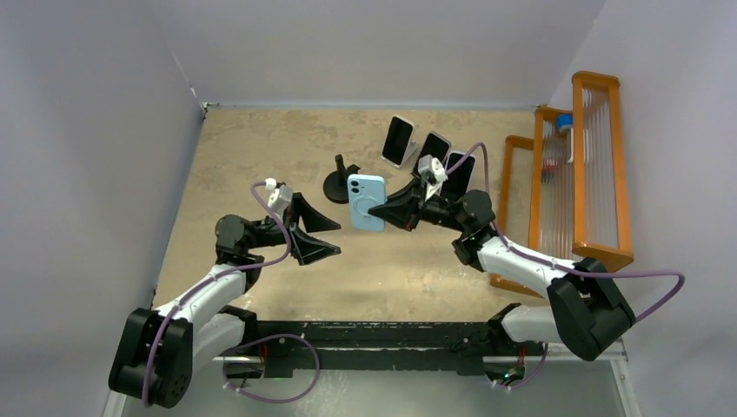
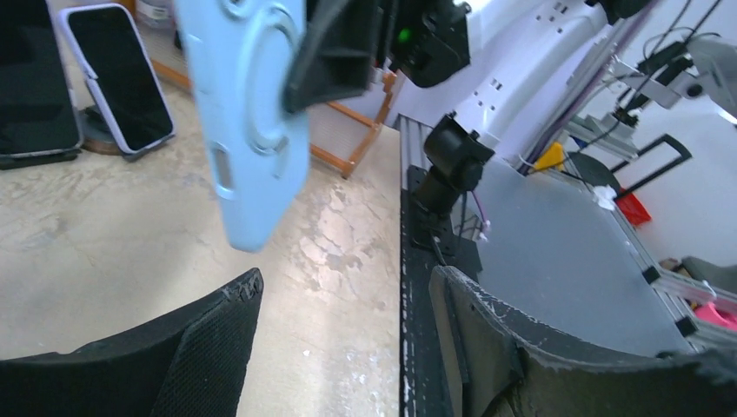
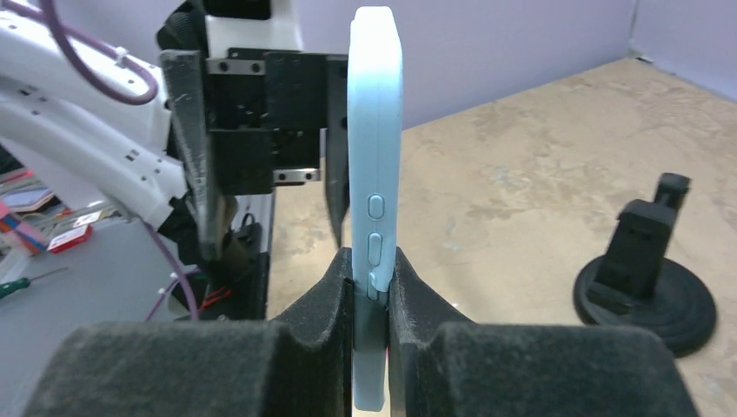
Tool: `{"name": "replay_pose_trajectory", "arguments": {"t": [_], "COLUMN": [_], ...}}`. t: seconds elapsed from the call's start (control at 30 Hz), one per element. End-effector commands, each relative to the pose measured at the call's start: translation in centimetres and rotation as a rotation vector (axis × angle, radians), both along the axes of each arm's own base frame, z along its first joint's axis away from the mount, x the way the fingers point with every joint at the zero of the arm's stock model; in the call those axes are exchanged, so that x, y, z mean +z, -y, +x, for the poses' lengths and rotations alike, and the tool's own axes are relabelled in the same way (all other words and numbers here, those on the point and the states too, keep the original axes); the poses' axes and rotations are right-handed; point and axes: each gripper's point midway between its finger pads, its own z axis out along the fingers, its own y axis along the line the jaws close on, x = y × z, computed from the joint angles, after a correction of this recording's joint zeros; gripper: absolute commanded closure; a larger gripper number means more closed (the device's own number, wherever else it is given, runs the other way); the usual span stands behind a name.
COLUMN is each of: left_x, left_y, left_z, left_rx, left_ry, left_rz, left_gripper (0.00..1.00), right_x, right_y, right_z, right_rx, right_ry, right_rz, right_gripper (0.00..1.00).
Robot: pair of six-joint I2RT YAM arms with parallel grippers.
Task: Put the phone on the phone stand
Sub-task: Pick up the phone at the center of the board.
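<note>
a: where do we find the phone now?
b: we see the light blue phone (image 1: 366,201) held up in the air above the counter (image 1: 261,156). the right claw (image 1: 388,215) is closed tight on it, one pad on the front and one on the back.
a: and the phone stand?
b: the black phone stand (image 1: 341,182) is on the counter near the phone. in the right wrist view we see a clear gap between them.
a: what about the left claw?
b: the left claw (image 1: 326,234) is spread wide and has hold of nothing. it faces the phone from the other side and does not touch it.
</note>
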Motion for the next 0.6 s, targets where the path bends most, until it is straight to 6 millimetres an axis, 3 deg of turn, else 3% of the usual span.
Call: {"name": "replay_pose_trajectory", "arguments": {"t": [0.0,0.17,0.37,0.57], "left_x": [1.0,1.2,0.9,0.8], "left_y": [-0.5,-0.6,0.2,0.5], "left_z": [-1.5,-0.9,2.3,4.6], "left_rx": [-0.088,-0.04,0.125,0.209], "left_ry": [0.042,0.029,-0.001,0.026], "left_rz": [0.013,-0.02,-0.082,-0.091], "left_gripper": [0.31,0.3,0.3,0.31], "right_x": [3.3,4.7,6.3,6.6], "right_y": [0.2,0.0,-0.6,-1.4], "right_z": [1.6,1.3,-0.4,-1.3], "right_rx": [-0.063,-0.03,0.071,0.12], "right_ry": [0.116,0.154,0.165,0.167], "right_rz": [0.034,0.063,0.118,0.104], "right_gripper": [1.0,1.0,1.0,1.0]}}
